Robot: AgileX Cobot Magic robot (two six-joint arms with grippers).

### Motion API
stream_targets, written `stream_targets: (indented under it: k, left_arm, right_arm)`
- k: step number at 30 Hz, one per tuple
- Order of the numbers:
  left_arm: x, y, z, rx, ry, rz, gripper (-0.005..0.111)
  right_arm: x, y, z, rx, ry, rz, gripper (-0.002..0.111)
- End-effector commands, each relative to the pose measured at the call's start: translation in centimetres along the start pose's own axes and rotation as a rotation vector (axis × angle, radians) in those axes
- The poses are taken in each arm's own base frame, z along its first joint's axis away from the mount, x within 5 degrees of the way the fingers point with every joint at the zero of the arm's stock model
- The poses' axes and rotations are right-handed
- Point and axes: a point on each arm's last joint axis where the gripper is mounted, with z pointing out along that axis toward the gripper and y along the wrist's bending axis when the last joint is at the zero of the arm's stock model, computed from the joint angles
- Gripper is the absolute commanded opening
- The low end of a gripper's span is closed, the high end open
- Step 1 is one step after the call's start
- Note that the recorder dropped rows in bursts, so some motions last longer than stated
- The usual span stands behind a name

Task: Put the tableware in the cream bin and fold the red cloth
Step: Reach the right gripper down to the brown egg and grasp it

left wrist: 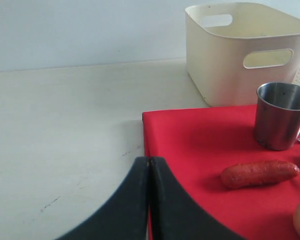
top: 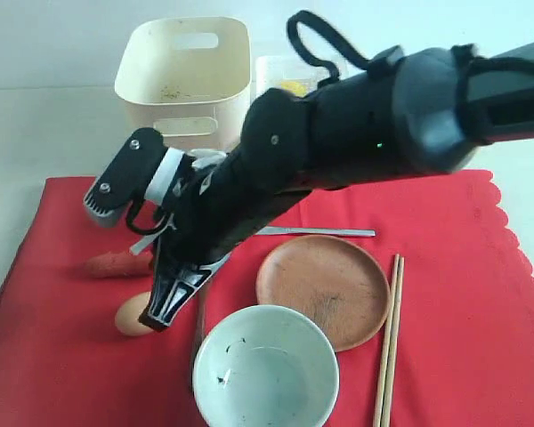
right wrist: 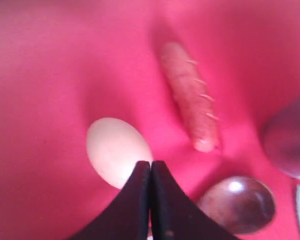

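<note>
Right jaws: clenched, nothing seen held, tipped down between egg (right wrist: 117, 150) and spoon (right wrist: 237, 204), likely after spoon | left jaws: clenched, idle at cloth (left wrist: 200, 137) corner | bowl (top: 265, 369), plate (top: 323, 289) on cloth, bin (top: 182, 76) behind, so folding waits

Pale tabletop (left wrist: 65, 130), white wall (left wrist: 65, 30) — even light

One red cloth (top: 463, 294) lies on the surface (left wrist: 65, 125). There are two containers: one cream bin (top: 182, 76) and one white lattice basket (top: 267, 71), which is mostly hidden. The tableware comes to one steel cup (left wrist: 280, 115), one silver knife (top: 338, 232), one shiny metal spoon (right wrist: 237, 202), one round brown wooden plate (top: 325, 285), one pale bowl (top: 265, 369) and two light wooden chopsticks (top: 392, 347). The food comes to one sausage (left wrist: 259, 173) and one egg (right wrist: 117, 150).
</note>
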Motion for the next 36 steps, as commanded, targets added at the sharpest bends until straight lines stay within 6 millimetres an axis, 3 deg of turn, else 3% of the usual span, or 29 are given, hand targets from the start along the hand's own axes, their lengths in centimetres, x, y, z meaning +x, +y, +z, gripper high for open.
stream_targets:
  k: [1,4,7,9,13,18,30,36]
  left_arm:
    - [-0.1,0.0,0.0,-0.001,-0.014,-0.008,0.003]
    - [-0.1,0.0,0.0,-0.001,-0.014,-0.008,0.003]
    - [-0.1,0.0,0.0,-0.001,-0.014,-0.008,0.003]
    - [-0.1,0.0,0.0,-0.001,-0.014,-0.008,0.003]
    - [-0.1,0.0,0.0,-0.001,-0.014,-0.008,0.003]
    - [-0.1,0.0,0.0,-0.001,-0.014,-0.008,0.003]
    - [-0.1,0.0,0.0,-0.001,-0.014,-0.008,0.003]
    - [-0.1,0.0,0.0,-0.001,-0.014,-0.008,0.003]
  right_arm:
    - [-1.9,1.1,1.6,-0.054,0.008,-0.067,0.005]
    - [-2.4,1.9,2.1,-0.005,-0.011,-0.116,0.031]
    - [-1.7,2.2,2.8,-0.01,0.056,-0.215,0.064]
    - [-1.2,2.2,3.6,-0.017,0.077,-0.231,0.078]
    - [-0.2,2.1,5.2,-0.027,0.112,-0.256,0.08]
    - [0.5,2.0,6.4,-0.025,0.132,-0.28,0.069]
    - [0.2,2.0,5.9,-0.024,0.122,-0.308,0.002]
    - [-2.1,2.0,2.1,0.017,0.033,-0.262,0.0]
